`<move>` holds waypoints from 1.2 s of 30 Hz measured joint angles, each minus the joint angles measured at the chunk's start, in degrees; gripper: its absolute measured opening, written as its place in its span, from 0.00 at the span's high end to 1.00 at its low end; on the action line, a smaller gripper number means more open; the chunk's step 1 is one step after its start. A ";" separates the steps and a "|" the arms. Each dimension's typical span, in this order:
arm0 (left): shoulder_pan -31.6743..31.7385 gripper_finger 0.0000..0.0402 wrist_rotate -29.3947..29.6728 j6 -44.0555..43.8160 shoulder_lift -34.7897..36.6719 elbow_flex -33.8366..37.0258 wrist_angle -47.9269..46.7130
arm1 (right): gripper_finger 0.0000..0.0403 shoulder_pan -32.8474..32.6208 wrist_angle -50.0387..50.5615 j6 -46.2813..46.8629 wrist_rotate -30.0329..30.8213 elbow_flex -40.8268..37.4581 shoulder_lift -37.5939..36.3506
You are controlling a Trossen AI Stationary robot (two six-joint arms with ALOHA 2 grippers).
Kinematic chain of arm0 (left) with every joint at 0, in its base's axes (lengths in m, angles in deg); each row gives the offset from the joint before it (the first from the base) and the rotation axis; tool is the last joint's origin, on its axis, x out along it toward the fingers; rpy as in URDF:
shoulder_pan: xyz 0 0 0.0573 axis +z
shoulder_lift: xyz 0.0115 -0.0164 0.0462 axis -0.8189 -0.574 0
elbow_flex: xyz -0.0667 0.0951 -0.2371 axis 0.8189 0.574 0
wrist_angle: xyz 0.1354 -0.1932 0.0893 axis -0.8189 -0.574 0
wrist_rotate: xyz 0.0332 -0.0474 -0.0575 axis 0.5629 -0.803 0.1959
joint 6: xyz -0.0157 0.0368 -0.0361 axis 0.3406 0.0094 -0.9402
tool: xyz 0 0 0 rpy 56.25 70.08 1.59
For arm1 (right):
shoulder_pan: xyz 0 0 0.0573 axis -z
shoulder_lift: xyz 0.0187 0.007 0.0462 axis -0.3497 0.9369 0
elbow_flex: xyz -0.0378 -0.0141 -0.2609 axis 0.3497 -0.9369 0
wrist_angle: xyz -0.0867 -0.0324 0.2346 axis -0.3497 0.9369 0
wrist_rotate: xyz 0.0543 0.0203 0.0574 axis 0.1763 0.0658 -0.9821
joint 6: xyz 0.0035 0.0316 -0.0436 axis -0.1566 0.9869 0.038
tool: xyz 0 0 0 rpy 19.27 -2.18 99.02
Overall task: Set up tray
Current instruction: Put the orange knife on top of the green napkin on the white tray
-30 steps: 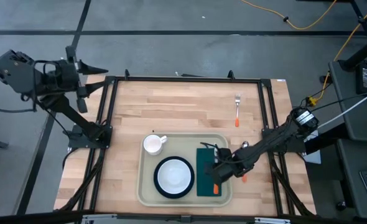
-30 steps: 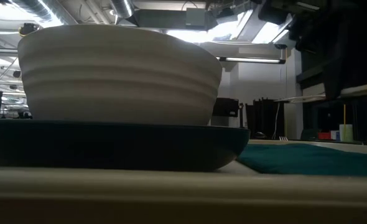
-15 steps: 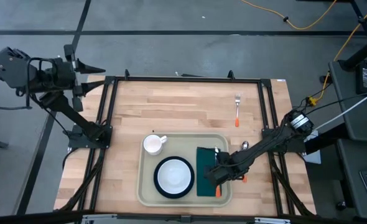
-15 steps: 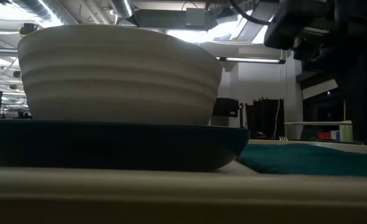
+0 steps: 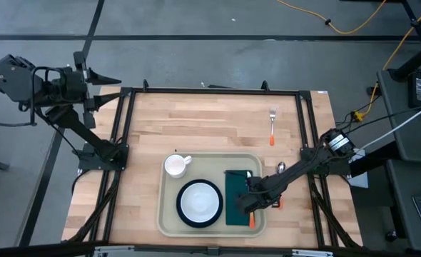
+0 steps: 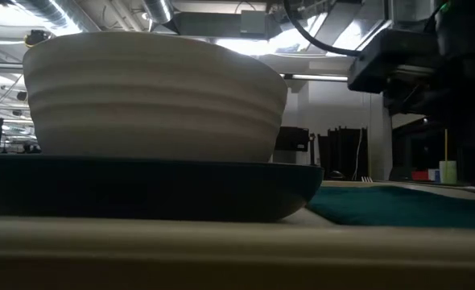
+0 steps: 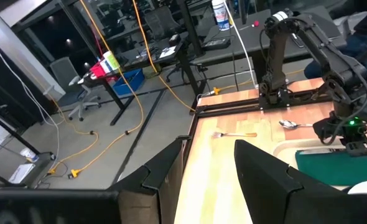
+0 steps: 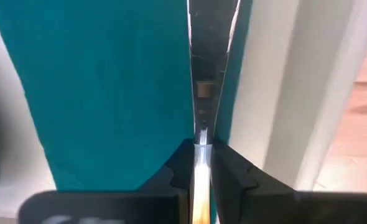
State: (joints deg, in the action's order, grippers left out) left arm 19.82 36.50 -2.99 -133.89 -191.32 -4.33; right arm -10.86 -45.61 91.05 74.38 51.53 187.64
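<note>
The cream tray [image 5: 165, 214] lies at the table's near middle. On it stand a dark plate with a white bowl [image 5: 199, 203], a white mug [image 5: 175, 165] and a dark green napkin [image 5: 233, 193]. My right gripper [image 5: 248, 204] is low over the napkin's right part, shut on a knife with an orange handle [image 5: 250, 220]. It shows as a dark mass at the right of the low view [image 6: 455, 97]. My left gripper [image 5: 102, 84] is open and empty beyond the table's far left corner. My right gripper pinches the knife's metal blade [image 8: 201, 138] between its two fingers, close to the orange handle. The fingers [image 8: 178, 167] lie along the knife, and the blade runs out ahead of them over the napkin [image 8: 109, 87]. Whether the blade rests on the napkin I cannot tell.
A fork [image 5: 272, 123] with an orange handle lies on the bare wood at the far right. A spoon [image 5: 281, 168] lies right of the tray, partly under my right arm. The near low view is filled by the bowl [image 6: 153, 97] and plate [image 6: 141, 189].
My right gripper has gone a little toward the table's near edge with the knife, staying over the napkin's right part. In the low view it has come into sight at the right and grown larger.
</note>
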 joint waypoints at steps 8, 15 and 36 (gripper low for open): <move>0.00 0.65 0.00 -0.07 -0.01 0.01 0.00 | 0.91 0.43 -0.17 -0.62 0.63 0.00 -0.01; 0.00 0.65 0.02 -0.10 0.00 0.01 0.00 | 0.91 0.54 0.38 -0.62 1.33 0.00 -0.01; 0.01 0.65 -0.07 -0.09 0.00 0.01 0.00 | 0.90 0.76 -0.13 -1.20 2.01 -0.11 1.37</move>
State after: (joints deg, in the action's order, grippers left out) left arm 19.82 36.43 -3.08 -133.89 -191.32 -4.33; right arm -10.10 -45.74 89.85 76.39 51.42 189.01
